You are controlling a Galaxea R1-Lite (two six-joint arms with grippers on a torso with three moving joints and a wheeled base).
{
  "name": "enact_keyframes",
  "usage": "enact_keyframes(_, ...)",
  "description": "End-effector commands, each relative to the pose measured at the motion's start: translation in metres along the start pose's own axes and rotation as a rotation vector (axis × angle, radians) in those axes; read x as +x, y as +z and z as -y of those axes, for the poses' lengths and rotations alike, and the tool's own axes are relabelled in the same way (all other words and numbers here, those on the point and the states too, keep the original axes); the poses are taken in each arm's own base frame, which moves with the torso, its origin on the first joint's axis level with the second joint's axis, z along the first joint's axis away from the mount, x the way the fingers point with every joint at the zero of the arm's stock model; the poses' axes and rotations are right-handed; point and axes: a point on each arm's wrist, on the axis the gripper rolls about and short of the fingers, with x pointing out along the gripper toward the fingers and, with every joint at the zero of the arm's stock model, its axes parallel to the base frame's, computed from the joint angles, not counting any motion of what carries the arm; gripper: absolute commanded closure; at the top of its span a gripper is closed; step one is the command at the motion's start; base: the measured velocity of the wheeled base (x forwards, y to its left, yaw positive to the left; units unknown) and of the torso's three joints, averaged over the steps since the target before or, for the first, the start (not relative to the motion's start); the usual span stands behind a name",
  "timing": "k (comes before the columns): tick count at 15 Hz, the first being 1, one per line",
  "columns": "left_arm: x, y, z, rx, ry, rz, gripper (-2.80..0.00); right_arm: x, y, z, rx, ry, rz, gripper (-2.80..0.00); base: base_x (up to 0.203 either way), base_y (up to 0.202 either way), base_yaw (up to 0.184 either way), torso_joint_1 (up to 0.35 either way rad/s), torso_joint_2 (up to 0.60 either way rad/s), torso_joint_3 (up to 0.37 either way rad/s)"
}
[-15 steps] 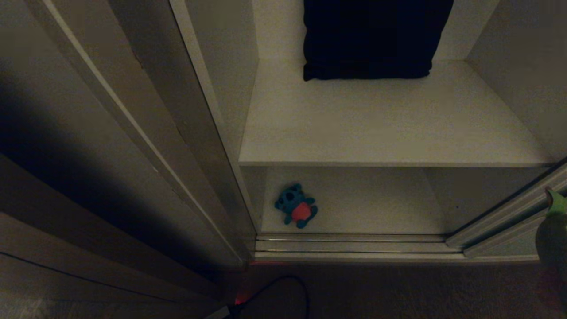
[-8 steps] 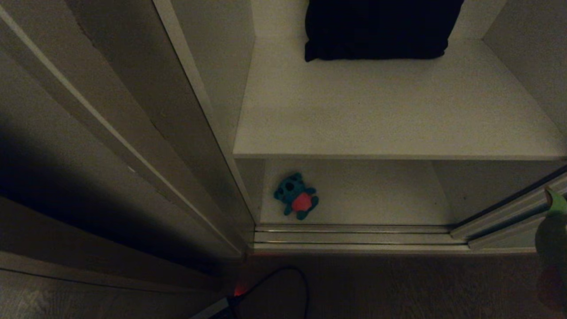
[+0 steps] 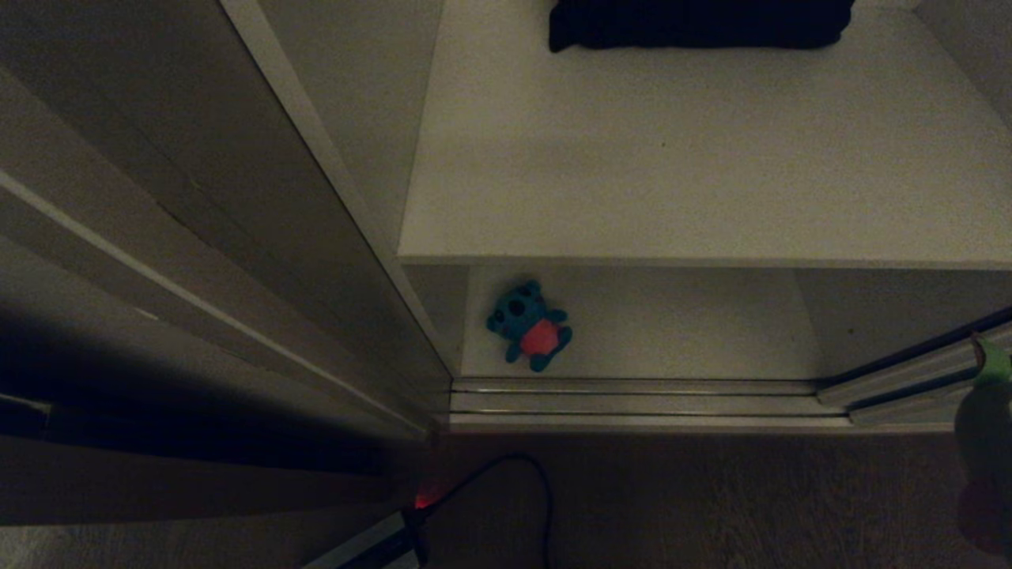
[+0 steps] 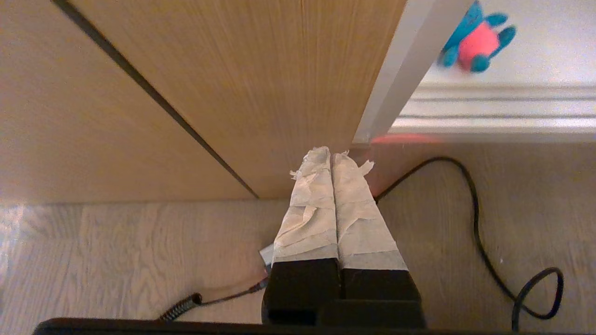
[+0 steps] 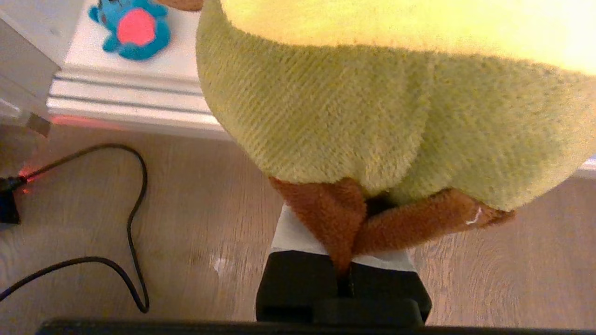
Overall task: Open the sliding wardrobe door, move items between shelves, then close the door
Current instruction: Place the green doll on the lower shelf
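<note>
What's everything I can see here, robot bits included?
Teal monster toy: one, teal with a red-pink belly, lying on the bottom shelf near its left end.
Avocado toy: one, yellow-green with brown legs, gripped by a leg in the right gripper, above the floor.
Shelves: two, off-white; the upper one above the bottom one.
Dark cushion: one, near black, at the back of the upper shelf.
Sliding door: one, pale, pushed to the right.
Floor track: one, ribbed metal, in front of the bottom shelf.
Cables: two, black, on the wooden floor.
Wooden side board: brown, left of the opening.
Left gripper: taped white, shut, empty, above the floor.
Right gripper: shut on the toy's leg.
</note>
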Motion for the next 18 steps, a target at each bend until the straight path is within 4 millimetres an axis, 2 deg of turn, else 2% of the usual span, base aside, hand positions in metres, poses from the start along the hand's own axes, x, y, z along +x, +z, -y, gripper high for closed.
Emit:
enact_keyframes(1,-0.0002,0.0001,0.0,0.0,0.0,0.001,0.0,0.0004,-0.0009,0.0,-0.001,0.0,-0.005,0.0,0.0,0.0,0.0,0.009,0.01,-0.203)
enact_keyframes(18,0.0,0.0001,0.0,0.0,0.002,0.004,0.0,0.0004,-0.0008,0.0,-0.001,0.0,-0.005,0.0,0.0,0.0,0.0,0.002,0.0,-0.198)
